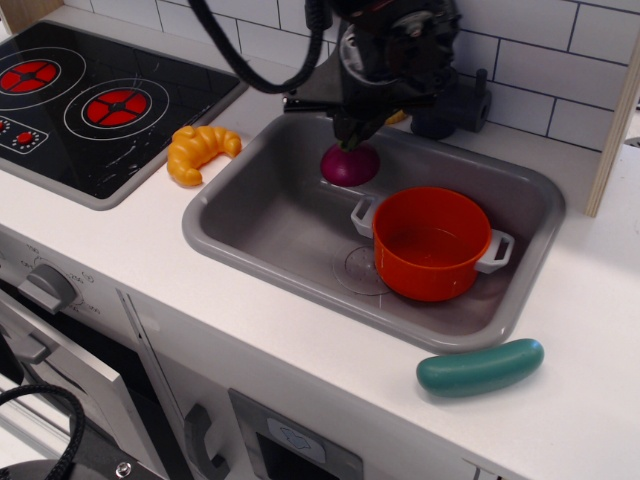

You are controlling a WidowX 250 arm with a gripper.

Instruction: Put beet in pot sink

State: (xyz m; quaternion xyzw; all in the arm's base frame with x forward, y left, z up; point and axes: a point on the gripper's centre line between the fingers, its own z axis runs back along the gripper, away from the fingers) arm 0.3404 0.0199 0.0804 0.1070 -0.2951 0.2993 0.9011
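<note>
The dark magenta beet (349,165) hangs in the air above the grey sink (260,215), held by its leafy top, which is hidden. My gripper (356,132) is shut on the beet's stalks, just above the bulb. The orange pot (430,243) with light grey handles stands in the sink's right half, in front of and to the right of the beet. The pot looks empty. A circular drain mark (356,270) lies on the basin floor beside the pot.
A yellow croissant toy (197,151) lies on the counter left of the sink. A black stovetop (90,100) with red burners is at far left. A teal cucumber toy (480,367) lies on the counter at front right. A dark faucet (445,95) stands behind the sink.
</note>
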